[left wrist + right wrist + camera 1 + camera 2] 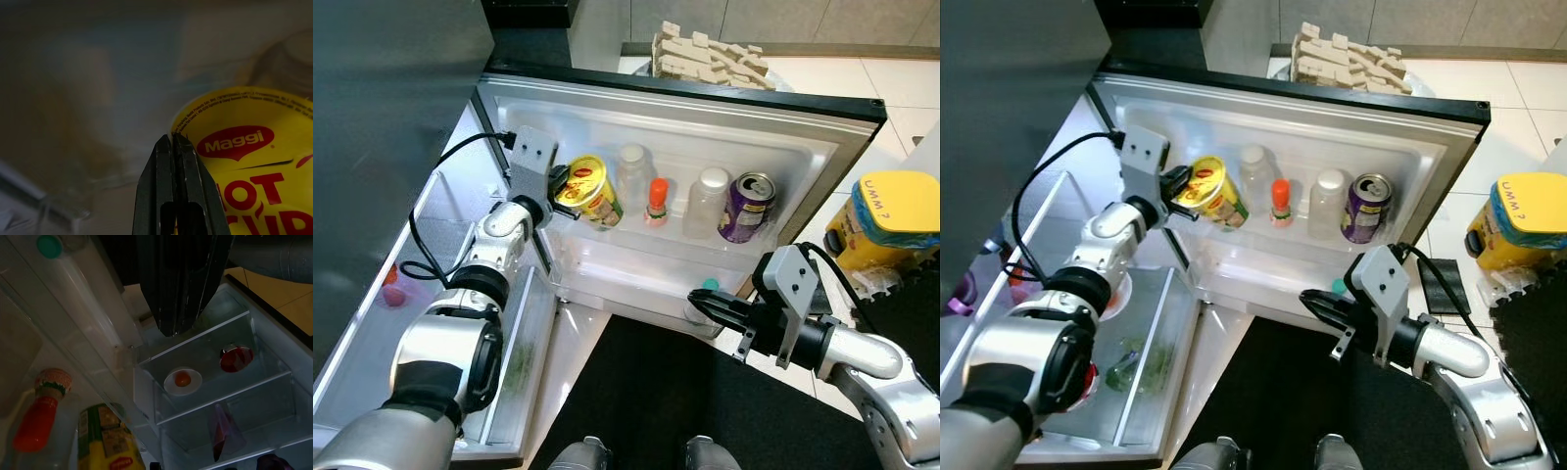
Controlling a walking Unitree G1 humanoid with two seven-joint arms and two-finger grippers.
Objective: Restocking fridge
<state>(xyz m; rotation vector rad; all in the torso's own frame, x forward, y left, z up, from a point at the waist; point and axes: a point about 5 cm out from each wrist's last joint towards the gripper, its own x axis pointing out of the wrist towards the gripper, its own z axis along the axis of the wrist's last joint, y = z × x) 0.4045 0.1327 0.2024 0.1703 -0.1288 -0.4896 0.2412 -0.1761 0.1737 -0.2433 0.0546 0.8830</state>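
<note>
Up in the centre-left of the head view, the left gripper (560,188) pinches, fingers closed, just the rim of the tilted yellow Maggi noodle cup (588,190) on the fridge door's shelf (636,238), so it could tip against the clear plastic bottle (631,176) beside it, while the right gripper (717,311) hangs shut and empty lower right.

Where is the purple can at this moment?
In the left eye view, the purple can stands at the right end of the fridge door shelf, beside a clear white-capped bottle.

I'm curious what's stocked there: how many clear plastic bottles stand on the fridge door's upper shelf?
2. One bottle stands between the yellow cup and the small red-capped bottle; the other stands beside the purple can. More may be hidden lower down.
</note>
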